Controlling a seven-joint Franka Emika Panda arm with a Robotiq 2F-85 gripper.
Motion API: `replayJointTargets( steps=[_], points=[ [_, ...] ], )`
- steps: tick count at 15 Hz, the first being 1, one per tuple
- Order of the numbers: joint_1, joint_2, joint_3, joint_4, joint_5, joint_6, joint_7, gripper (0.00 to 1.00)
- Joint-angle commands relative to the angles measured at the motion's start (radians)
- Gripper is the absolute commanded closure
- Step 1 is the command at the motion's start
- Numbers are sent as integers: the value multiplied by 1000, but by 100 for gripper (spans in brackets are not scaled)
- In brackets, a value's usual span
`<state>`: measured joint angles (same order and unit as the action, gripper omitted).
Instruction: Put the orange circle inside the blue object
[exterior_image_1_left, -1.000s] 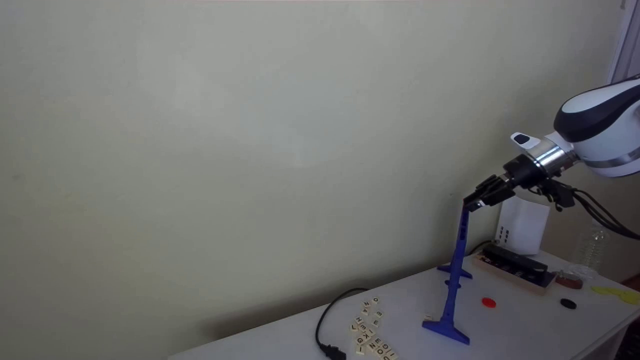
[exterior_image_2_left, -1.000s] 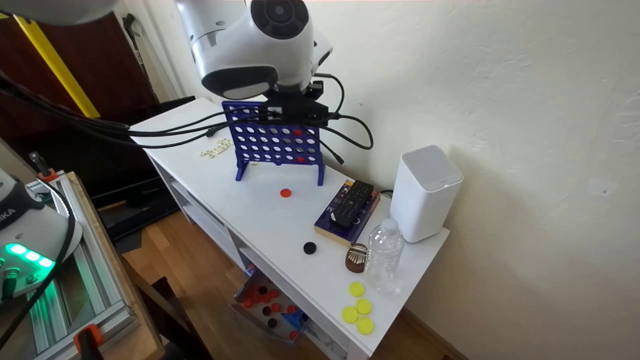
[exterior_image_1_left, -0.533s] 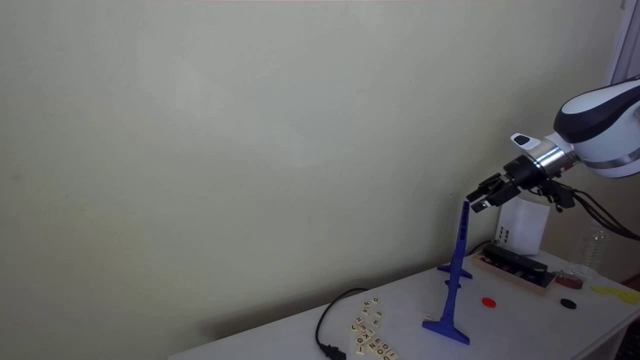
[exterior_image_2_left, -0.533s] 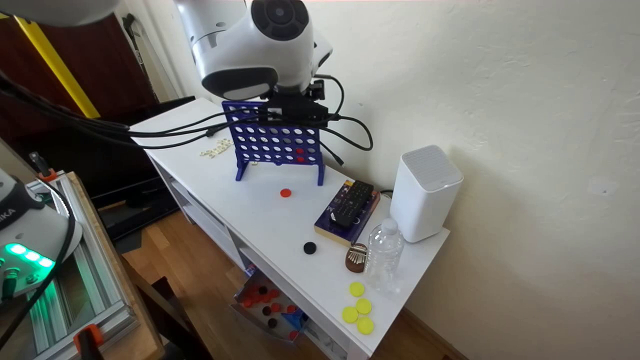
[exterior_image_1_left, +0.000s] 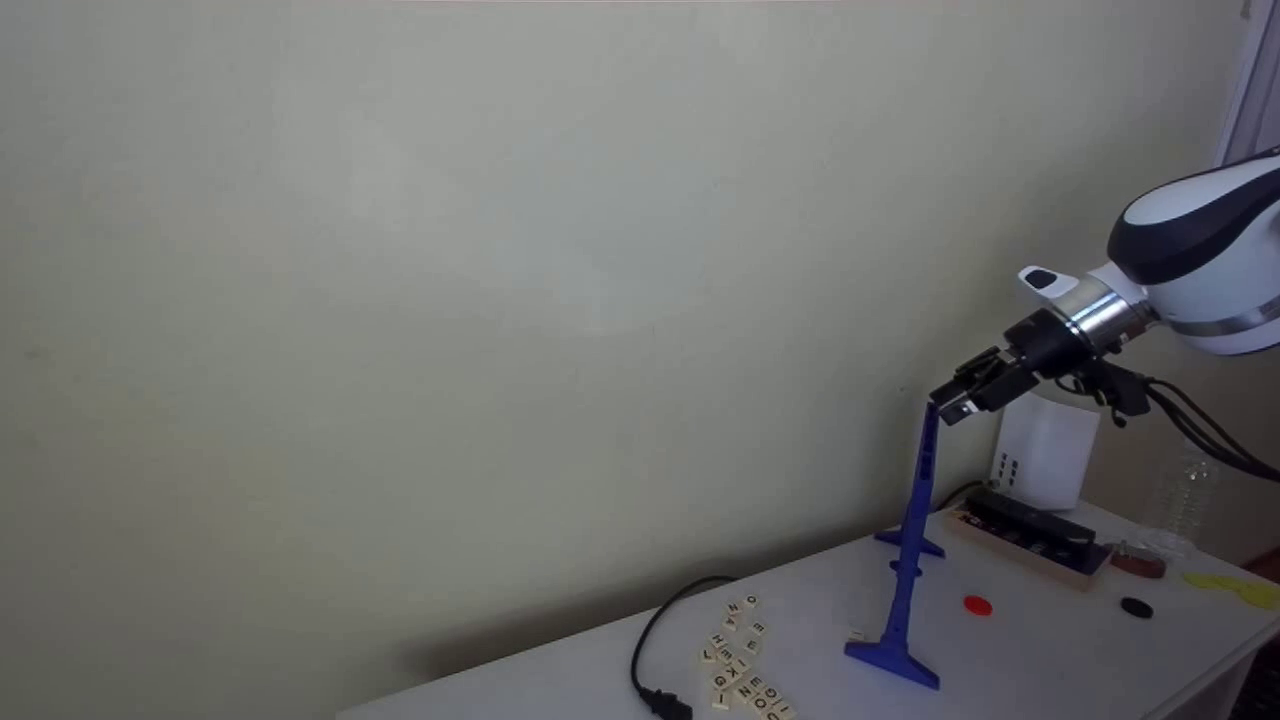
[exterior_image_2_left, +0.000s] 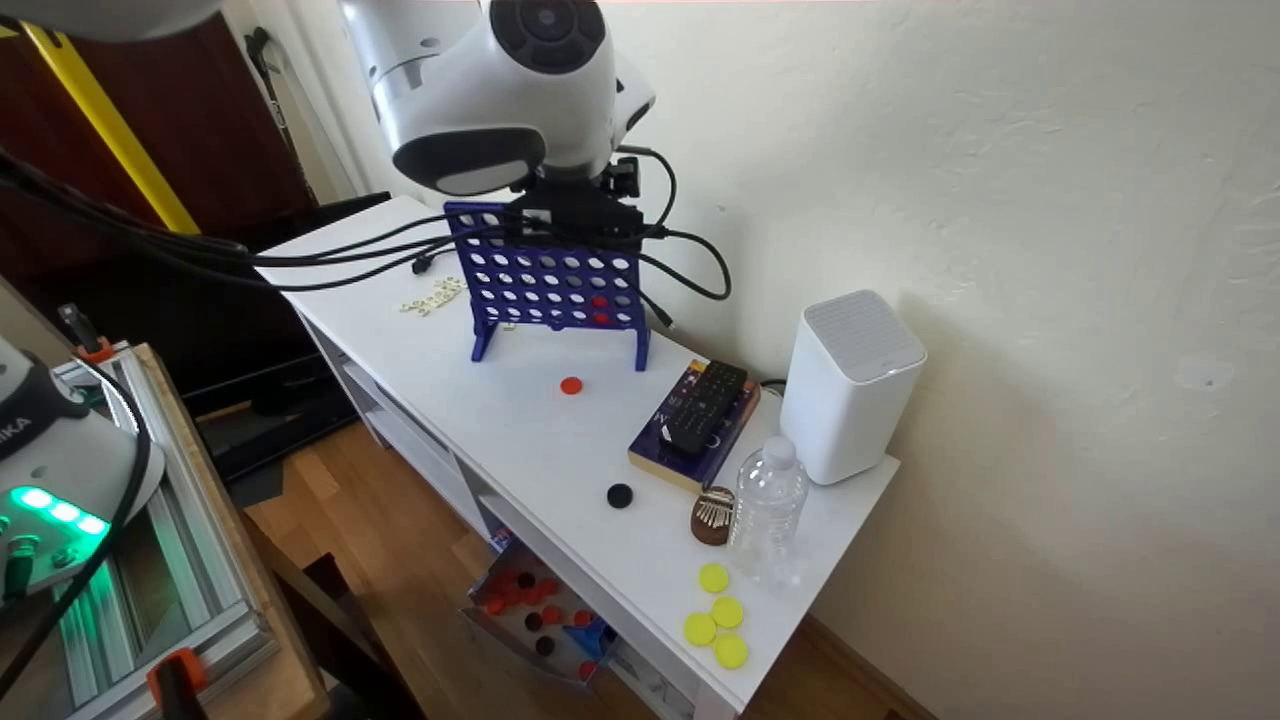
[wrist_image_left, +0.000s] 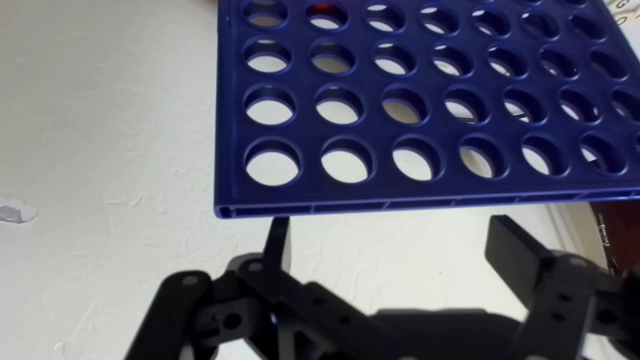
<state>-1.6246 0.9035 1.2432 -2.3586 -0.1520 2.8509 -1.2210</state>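
As two orange discs (exterior_image_2_left: 599, 301) sit one above the other in the one blue rack (wrist_image_left: 436, 105), I judge the drop finished (the task's own is likely the upper), with only backing off remaining. The gripper (wrist_image_left: 390, 225) stands wide, holding nothing, near the rack's top edge. The white table (exterior_image_2_left: 530, 440) bears one loose orange disc (exterior_image_2_left: 571, 385), one black disc (exterior_image_2_left: 620, 496), four yellow discs (exterior_image_2_left: 729, 611), one book (exterior_image_2_left: 720, 438), one remote (exterior_image_2_left: 706, 408), one bottle (exterior_image_2_left: 768, 510), one white box (exterior_image_2_left: 850, 395); letter tiles (exterior_image_2_left: 440, 294) are too small to count.
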Motion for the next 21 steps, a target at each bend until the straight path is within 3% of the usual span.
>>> replayJointTargets(
  steps=[1,9,15,21],
  points=[
    [-47,-13,45,-41,40,-2,67,0],
    [-118,-101,108,-155,37,111,310,0],
    [-175,-266,156,-256,6,255,529,0],
    [-224,-498,214,-285,-22,224,755,0]
  ],
)
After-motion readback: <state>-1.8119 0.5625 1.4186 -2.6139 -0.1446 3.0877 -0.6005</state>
